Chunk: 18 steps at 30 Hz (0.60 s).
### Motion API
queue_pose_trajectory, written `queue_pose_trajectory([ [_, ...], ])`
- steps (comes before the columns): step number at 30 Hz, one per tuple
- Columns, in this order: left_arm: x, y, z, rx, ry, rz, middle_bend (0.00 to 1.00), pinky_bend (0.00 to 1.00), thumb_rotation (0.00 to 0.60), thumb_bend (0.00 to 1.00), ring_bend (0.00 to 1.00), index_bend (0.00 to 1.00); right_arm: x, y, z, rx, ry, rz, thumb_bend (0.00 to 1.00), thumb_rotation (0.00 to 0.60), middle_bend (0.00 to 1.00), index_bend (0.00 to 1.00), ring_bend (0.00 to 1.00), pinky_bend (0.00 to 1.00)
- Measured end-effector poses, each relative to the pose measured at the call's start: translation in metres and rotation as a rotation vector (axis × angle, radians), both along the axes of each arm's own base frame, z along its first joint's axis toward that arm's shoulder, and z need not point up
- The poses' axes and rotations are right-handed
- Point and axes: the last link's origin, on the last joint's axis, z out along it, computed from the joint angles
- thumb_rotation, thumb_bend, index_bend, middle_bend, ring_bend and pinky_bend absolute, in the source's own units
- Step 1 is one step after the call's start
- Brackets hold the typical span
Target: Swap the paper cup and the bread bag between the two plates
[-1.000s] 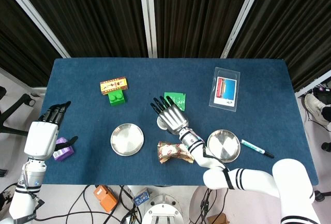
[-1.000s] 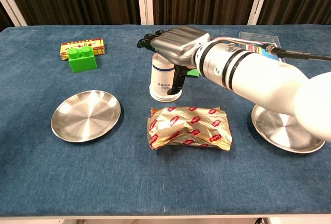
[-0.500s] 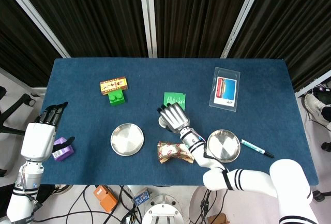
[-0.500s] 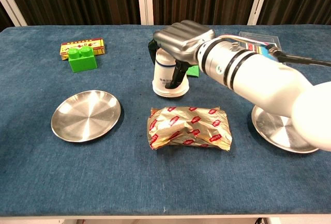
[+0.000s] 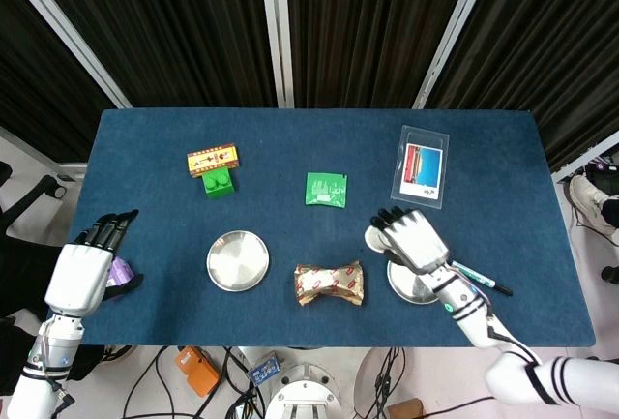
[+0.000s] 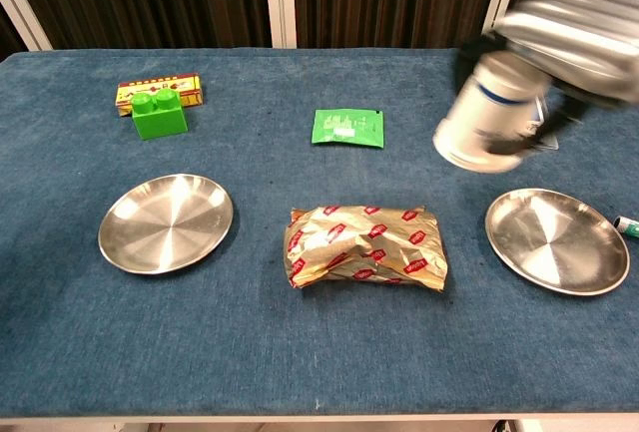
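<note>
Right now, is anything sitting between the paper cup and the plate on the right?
Nothing visible. The right robot hand holds the paper cup in the air just beside the bare right plate; the bread bag lies off to the side.

A robotics lab or test room is suggested rather than a home. A bench (image 5: 503, 148) covered in blue felt is set before dark pleated curtains (image 5: 184, 22) divided by pale metal posts (image 5: 277, 27), and loose cables (image 5: 184, 380) and small electronic boxes (image 5: 198, 369) are seen on the floor under its near edge. Unrelated test items are laid out on the cloth: toy building blocks (image 6: 160, 113), a green packet (image 6: 347, 127), a laminated card (image 5: 423, 165) and a marker pen (image 5: 481, 278), while an office chair base (image 5: 34, 208) is glimpsed at the side.
</note>
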Motion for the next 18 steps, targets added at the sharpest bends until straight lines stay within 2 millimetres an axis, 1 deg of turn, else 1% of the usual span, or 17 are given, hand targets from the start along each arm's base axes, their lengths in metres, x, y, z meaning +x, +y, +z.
queue_pose_trajectory([
  [1, 0.001, 0.001, -0.002, -0.005, 0.0, 0.0, 0.17, 0.42, 0.6, 0.06, 0.19, 0.08, -0.015, 0.008, 0.003, 0.017, 0.006, -0.023, 0.47, 0.6, 0.66, 0.78, 0.73, 0.77],
  [4, 0.001, 0.003, -0.008, -0.021, 0.004, 0.003, 0.17, 0.42, 0.6, 0.06, 0.19, 0.08, -0.033, 0.014, 0.004, 0.028, 0.017, -0.043, 0.46, 0.6, 0.66, 0.76, 0.72, 0.76],
  [7, 0.001, 0.005, -0.012, -0.029, 0.011, 0.006, 0.17, 0.42, 0.6, 0.06, 0.19, 0.08, -0.055, 0.018, 0.003, 0.027, 0.049, -0.052, 0.47, 0.6, 0.66, 0.74, 0.7, 0.76],
  [10, 0.001, 0.007, -0.013, -0.029, 0.013, 0.014, 0.17, 0.42, 0.6, 0.06, 0.19, 0.08, -0.073, 0.02, -0.002, 0.037, 0.057, -0.066, 0.47, 0.6, 0.65, 0.67, 0.66, 0.75],
  [13, 0.001, 0.007, -0.014, -0.031, 0.012, 0.014, 0.17, 0.42, 0.6, 0.06, 0.19, 0.08, -0.083, 0.024, -0.009, 0.068, 0.046, -0.079, 0.47, 0.6, 0.56, 0.52, 0.6, 0.72],
  [15, 0.001, 0.007, -0.014, -0.032, 0.013, 0.012, 0.17, 0.42, 0.6, 0.06, 0.19, 0.08, -0.087, 0.027, -0.013, 0.093, 0.038, -0.082, 0.47, 0.6, 0.47, 0.37, 0.54, 0.68],
  [17, 0.001, 0.006, -0.014, -0.034, 0.012, 0.011, 0.17, 0.42, 0.6, 0.06, 0.19, 0.08, -0.088, 0.029, -0.016, 0.113, 0.033, -0.087, 0.46, 0.6, 0.35, 0.16, 0.41, 0.6],
  [18, 0.002, 0.006, -0.014, -0.035, 0.012, 0.009, 0.17, 0.42, 0.6, 0.06, 0.19, 0.08, -0.089, 0.029, -0.017, 0.125, 0.031, -0.092, 0.45, 0.6, 0.29, 0.09, 0.35, 0.55],
])
